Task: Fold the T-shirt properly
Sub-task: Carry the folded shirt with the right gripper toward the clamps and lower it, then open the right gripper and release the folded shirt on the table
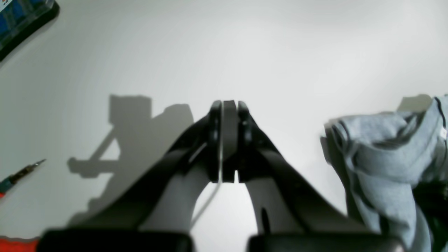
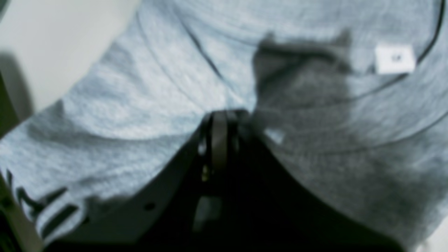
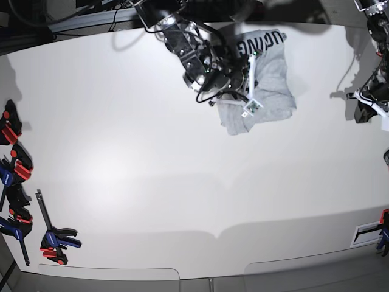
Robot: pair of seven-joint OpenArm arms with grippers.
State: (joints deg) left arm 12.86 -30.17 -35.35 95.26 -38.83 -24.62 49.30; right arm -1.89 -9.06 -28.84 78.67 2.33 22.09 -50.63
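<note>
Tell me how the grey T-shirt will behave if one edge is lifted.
The T-shirt is bunched in soft folds, so it will probably droop and trail instead of holding shape. Its knit fabric looks unlikely to slip. Overlapping layers may lift together.

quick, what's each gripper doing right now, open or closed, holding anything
Left gripper: closed, empty, over bare table beside the T-shirt.
Right gripper: closed, fingers against the T-shirt; whether cloth is pinched cannot be told.

soft light grey cotton T-shirt (image 3: 267, 91) all bunched up, right gripper's fingers against it over the far part of the white table, big black letters showing on top (upside down), small white tag inside the neck
</note>
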